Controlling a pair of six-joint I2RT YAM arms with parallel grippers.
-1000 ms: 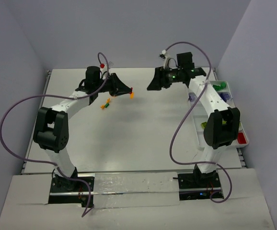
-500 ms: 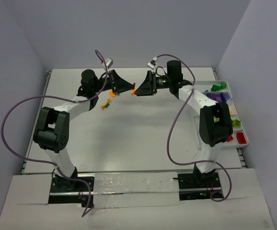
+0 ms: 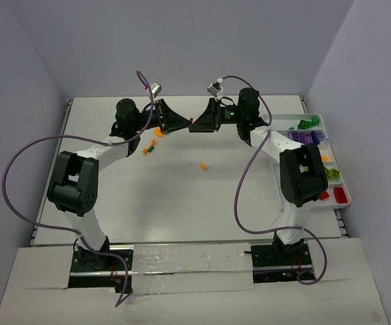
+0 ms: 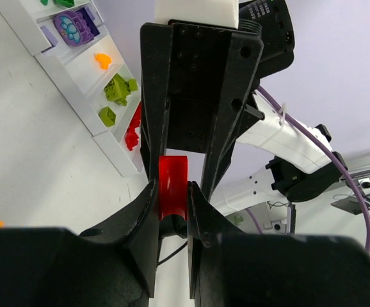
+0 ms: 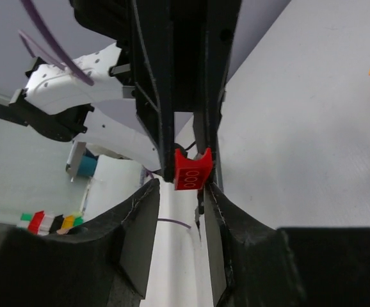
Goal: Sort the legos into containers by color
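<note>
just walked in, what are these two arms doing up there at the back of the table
They meet over the far middle of the table around one red lego. The left gripper is shut on it. The right gripper has its fingers on either side of the same brick, and I cannot tell whether it grips yet. It looks like a handover toward the white tray on the right, which already holds sorted bricks. An orange lego and a small cluster lie loose on the table.

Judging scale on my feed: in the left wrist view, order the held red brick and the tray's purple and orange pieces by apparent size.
1. red brick, but nearest the camera, so unsure
2. purple piece
3. orange piece
</note>
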